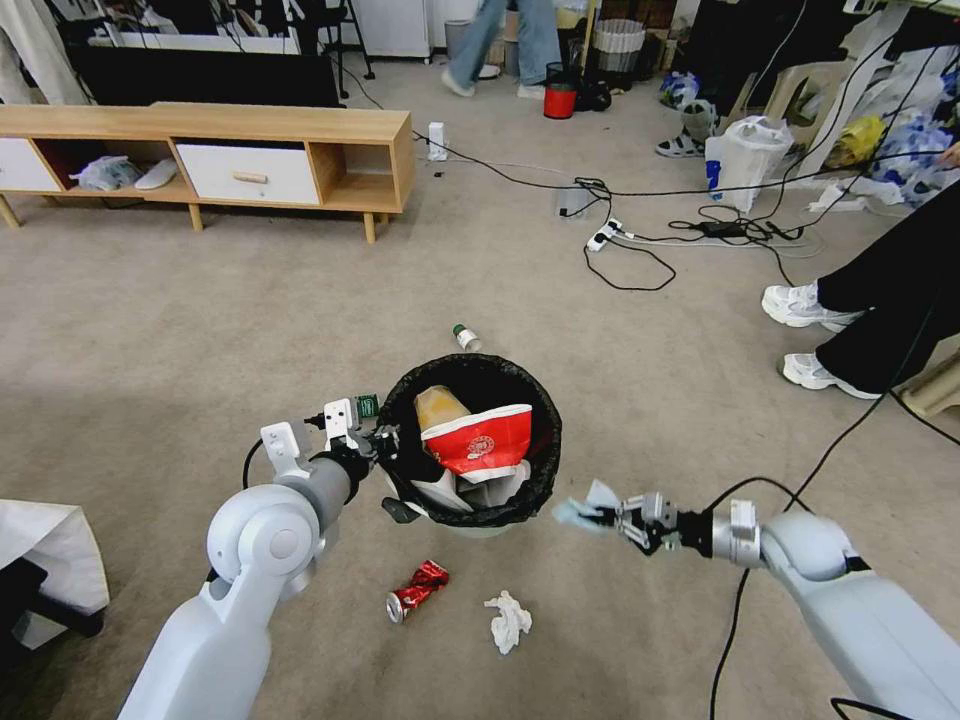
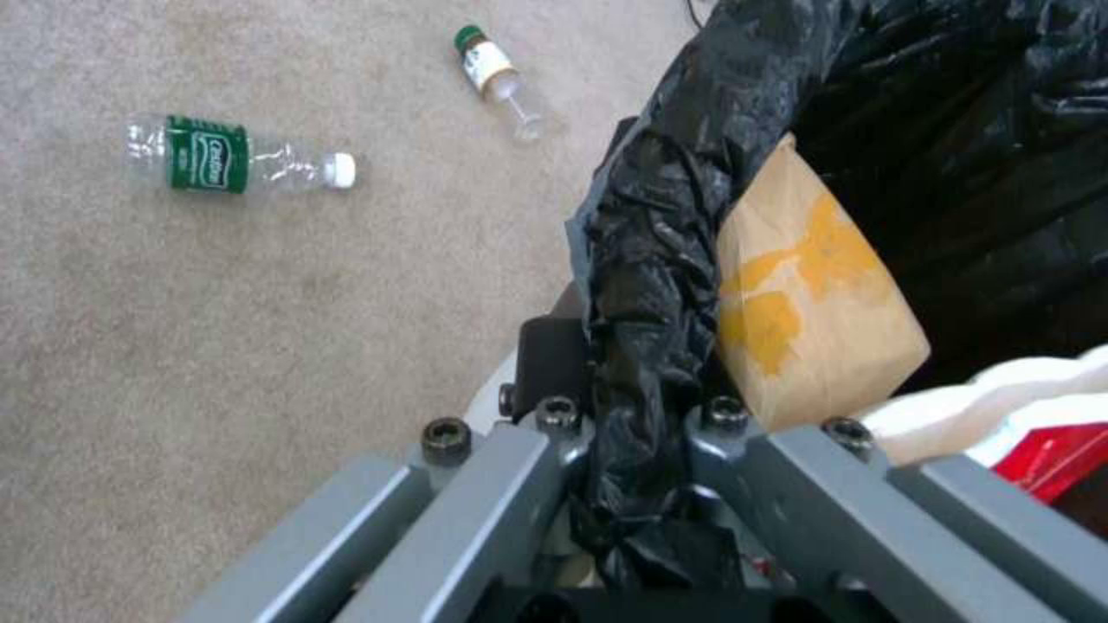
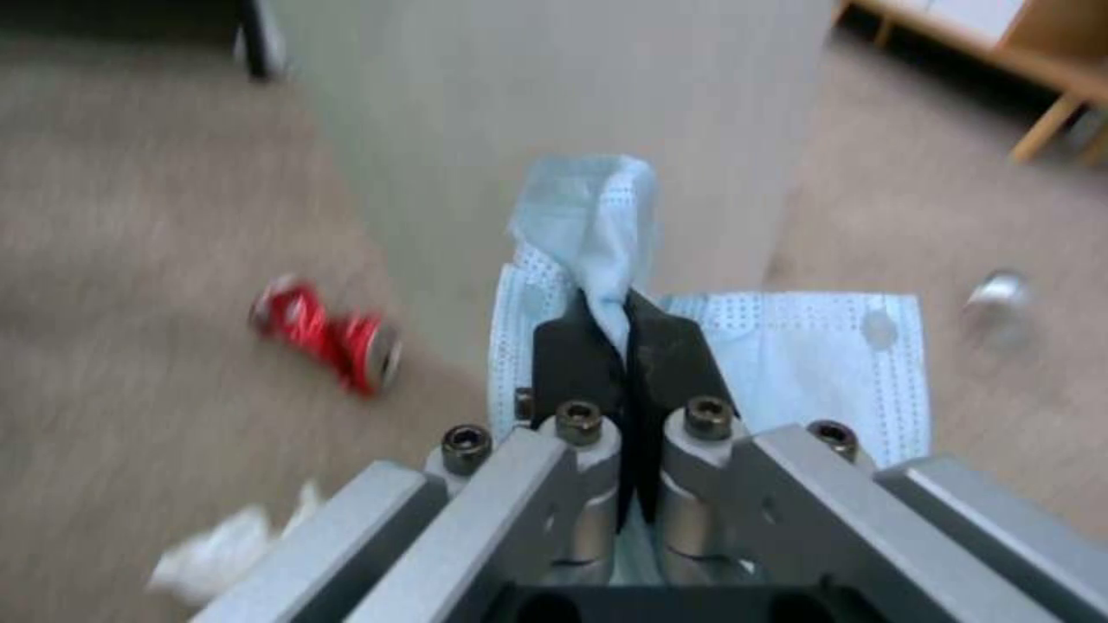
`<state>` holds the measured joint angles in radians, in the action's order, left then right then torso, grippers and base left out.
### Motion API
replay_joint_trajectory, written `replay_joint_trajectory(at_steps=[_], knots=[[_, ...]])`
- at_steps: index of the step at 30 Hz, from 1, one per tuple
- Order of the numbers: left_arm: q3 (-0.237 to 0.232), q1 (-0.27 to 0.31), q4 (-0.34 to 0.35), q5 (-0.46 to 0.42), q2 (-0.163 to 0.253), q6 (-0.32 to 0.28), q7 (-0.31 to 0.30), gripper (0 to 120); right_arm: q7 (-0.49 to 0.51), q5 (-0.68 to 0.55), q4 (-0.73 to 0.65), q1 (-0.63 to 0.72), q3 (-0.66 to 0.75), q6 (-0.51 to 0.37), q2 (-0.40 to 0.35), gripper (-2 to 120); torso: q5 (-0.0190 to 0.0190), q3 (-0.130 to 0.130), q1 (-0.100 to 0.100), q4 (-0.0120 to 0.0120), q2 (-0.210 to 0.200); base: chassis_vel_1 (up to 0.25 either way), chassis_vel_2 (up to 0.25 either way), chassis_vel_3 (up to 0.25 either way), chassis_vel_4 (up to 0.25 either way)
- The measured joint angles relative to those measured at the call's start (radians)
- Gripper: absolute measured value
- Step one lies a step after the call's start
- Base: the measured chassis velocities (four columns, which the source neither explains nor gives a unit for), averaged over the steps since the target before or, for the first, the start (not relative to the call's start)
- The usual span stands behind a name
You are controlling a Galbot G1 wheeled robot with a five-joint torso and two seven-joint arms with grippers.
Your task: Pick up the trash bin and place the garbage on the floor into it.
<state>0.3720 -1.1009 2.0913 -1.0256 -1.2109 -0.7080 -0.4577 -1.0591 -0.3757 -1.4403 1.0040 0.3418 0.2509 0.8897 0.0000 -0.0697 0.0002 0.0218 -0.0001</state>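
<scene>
The trash bin [image 1: 515, 500], a white pail lined with a black bag, is held up over the middle of the floor [image 1: 200, 330]. My left gripper [image 1: 390, 448] is shut on its near-left rim, pinching the black bag [image 2: 647, 260]. Inside lie a red-white carton [image 1: 478, 440] and a brown cardboard piece [image 2: 808, 294]. My right gripper [image 1: 607, 517] is shut on a blue mask [image 3: 601, 225], right beside the bin's white wall [image 3: 543, 112]. A crushed red can [image 1: 417, 590] and a white tissue [image 1: 508, 620] lie on the carpet in front of the bin. Two bottles [image 2: 237, 160] [image 1: 466, 337] lie beyond it.
A low wooden cabinet [image 1: 230, 150] stands at the back left. Black cables and power strips [image 1: 640, 235] cross the carpet at the back right. A seated person's legs and white shoes [image 1: 815, 340] are at the right. A white cloth [image 1: 50, 550] lies at the near left.
</scene>
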Motion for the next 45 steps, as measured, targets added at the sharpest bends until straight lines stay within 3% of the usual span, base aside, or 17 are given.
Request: replay_joint_trajectory(at_steps=[25, 35, 45], knots=[[0.006, -0.013, 0.02, -0.004, 0.012, 0.0, -0.005, 3, -0.009, -0.136, -0.252, 0.059, 0.218, -0.062, -0.068, 0, 0.0, 0.0, 0.0, 0.0, 0.0, 0.0, 0.0, 0.0, 0.0], [0.002, -0.018, 0.024, -0.002, 0.011, -0.001, -0.006, 3, 0.016, -0.192, -0.364, 0.049, 0.211, -0.088, -0.081, 0, 0.0, 0.0, 0.0, 0.0, 0.0, 0.0, 0.0, 0.0, 0.0], [-0.012, -0.013, 0.012, -0.002, 0.01, -0.001, -0.006, 3, 0.038, -0.233, -0.395, -0.045, 0.072, -0.102, -0.128, 0, -0.0001, 0.0, 0.0, 0.0, 0.0, 0.0, 0.0, 0.0, 0.0]])
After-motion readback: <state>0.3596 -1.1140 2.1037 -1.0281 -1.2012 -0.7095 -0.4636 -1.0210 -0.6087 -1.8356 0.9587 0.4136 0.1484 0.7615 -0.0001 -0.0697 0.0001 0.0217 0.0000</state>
